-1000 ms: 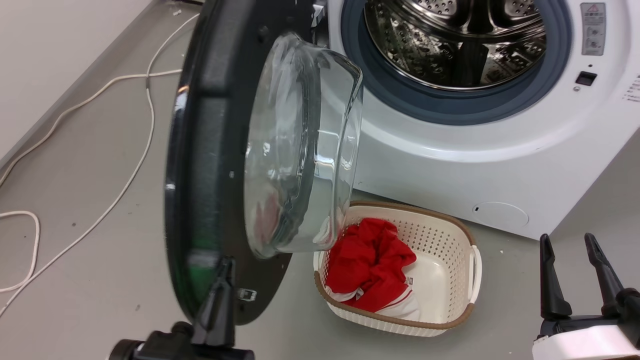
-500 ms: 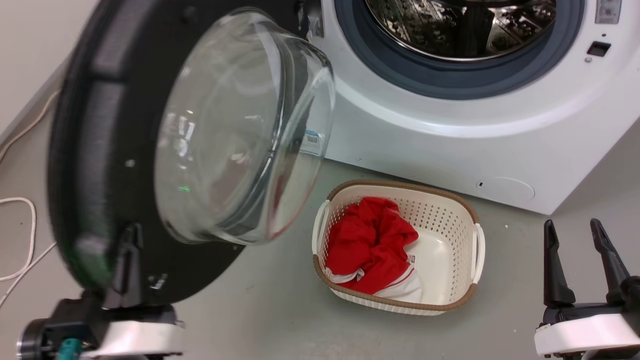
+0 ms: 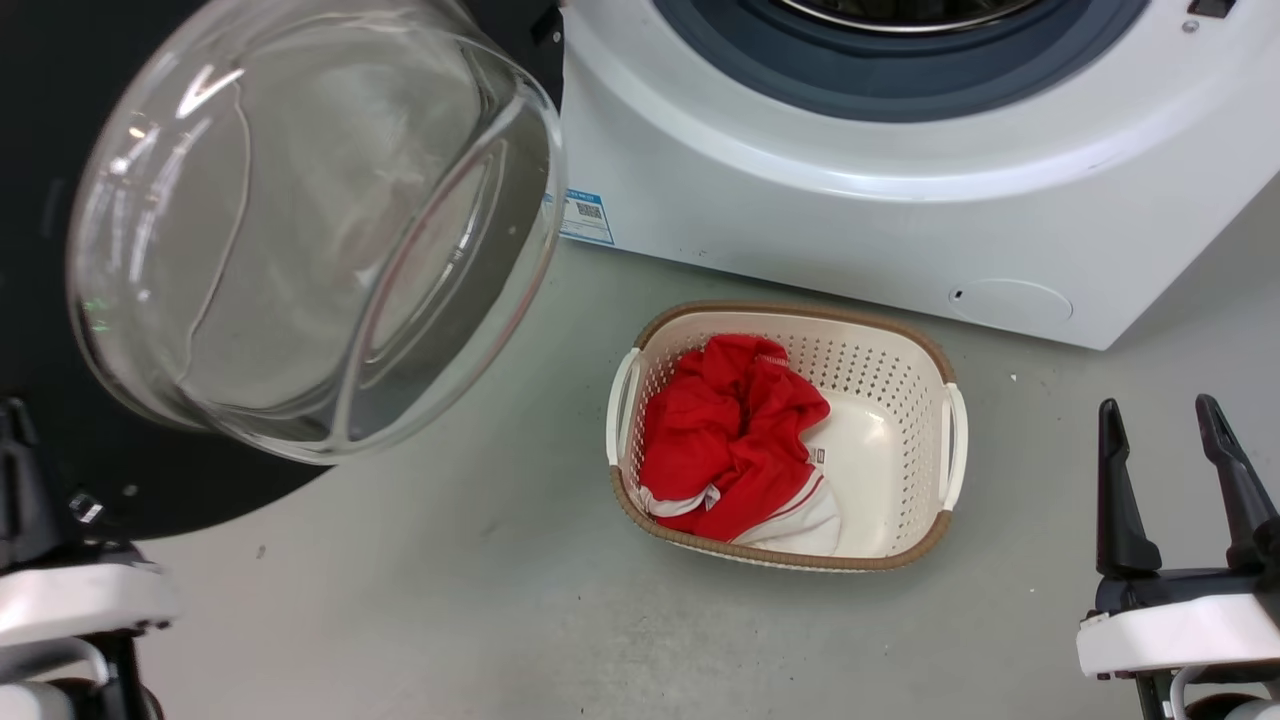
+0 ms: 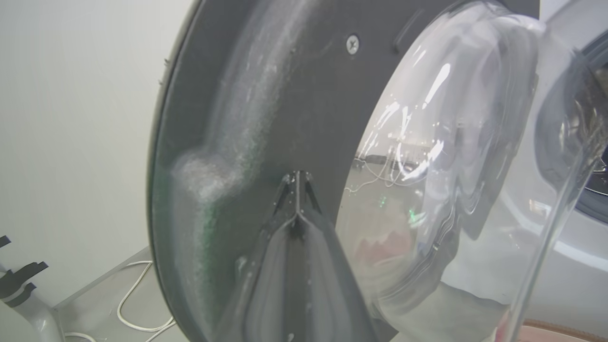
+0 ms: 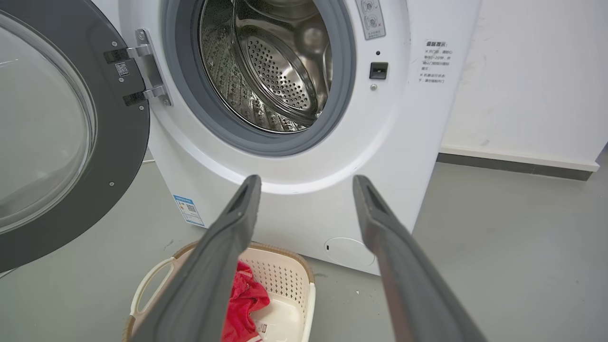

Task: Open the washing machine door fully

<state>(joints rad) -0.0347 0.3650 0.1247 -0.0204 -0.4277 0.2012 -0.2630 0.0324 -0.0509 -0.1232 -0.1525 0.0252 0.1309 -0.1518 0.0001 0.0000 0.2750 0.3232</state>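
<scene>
My left gripper (image 4: pixel 297 179), jaws closed, pushed the washing machine door (image 4: pixel 266 95) ahead of it from partly open to wide open: nearly finished, I judged. My right gripper (image 3: pixel 1170 480) hung, jaws apart.

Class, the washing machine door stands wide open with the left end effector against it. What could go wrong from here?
1. The shut left end effector only presses on the washing machine door's smooth inner face, so it could slip onto the glass bowl.
2. The wall lies beyond the door; pushing further may knock the door against it or strain the hinge.
</scene>
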